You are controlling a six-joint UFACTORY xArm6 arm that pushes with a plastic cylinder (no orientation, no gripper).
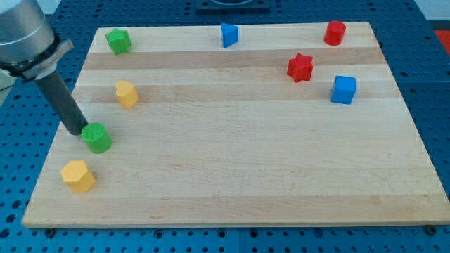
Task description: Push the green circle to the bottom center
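The green circle (97,137) sits on the wooden board (232,161) near its left edge, in the lower left part of the view. My tip (74,131) is at the circle's left side, touching or almost touching it. The dark rod slants up to the view's top left. A yellow hexagon block (78,176) lies just below the green circle.
A yellow block (126,93) lies above and right of the green circle. A green star block (119,41) is at the top left, a blue triangle (229,34) at top centre, a red cylinder (335,32) at top right, a red star (300,67) and a blue cube (344,89) at right.
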